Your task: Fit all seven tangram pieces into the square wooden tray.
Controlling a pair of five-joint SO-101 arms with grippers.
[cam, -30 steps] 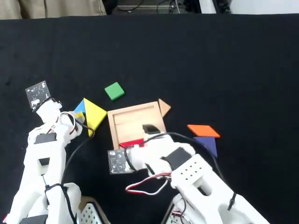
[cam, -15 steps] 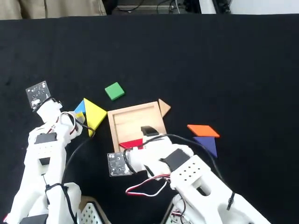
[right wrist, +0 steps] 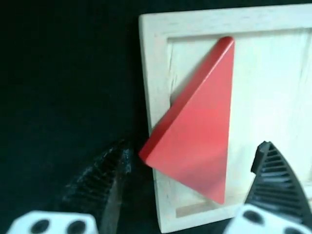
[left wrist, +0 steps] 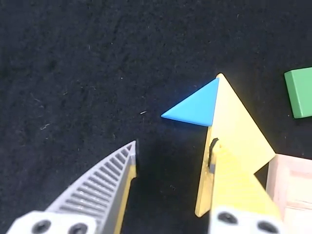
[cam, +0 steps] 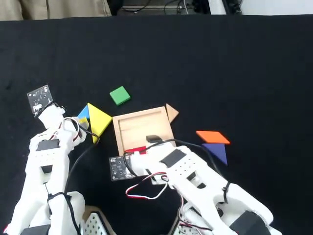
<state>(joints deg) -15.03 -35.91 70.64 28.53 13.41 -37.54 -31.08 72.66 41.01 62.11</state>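
While the right gripper (right wrist: pixel 194 146) holds its jaws spread wide, 1 finger on each side of the red triangle (right wrist: pixel 204 126), neither finger presses on that piece. The red triangle lies tilted, 1 corner propped on the rim of the wooden tray (right wrist: pixel 151 73) and poking out past it, the rest sloping down onto the tray floor. In the high view the right arm covers the tray's near edge, so there just a strip of the red triangle shows.

The left gripper (left wrist: pixel 173 145) is also open and holds nothing. 1 finger hangs over the near edge of the yellow triangle (left wrist: pixel 239 117), the other over bare black cloth (cam: pixel 220 63). The blue triangle (left wrist: pixel 195 107) lies flat against the yellow one's left side, and the yellow triangle sits just beside the tray's left wall.

The green square (cam: pixel 120 95) lies apart, beyond the tray's far left corner. A tan triangle (cam: pixel 171 112) rests against the far right corner. To the right, the orange piece (cam: pixel 212 137) and the purple triangle (cam: pixel 216 152) lie close together on the cloth.
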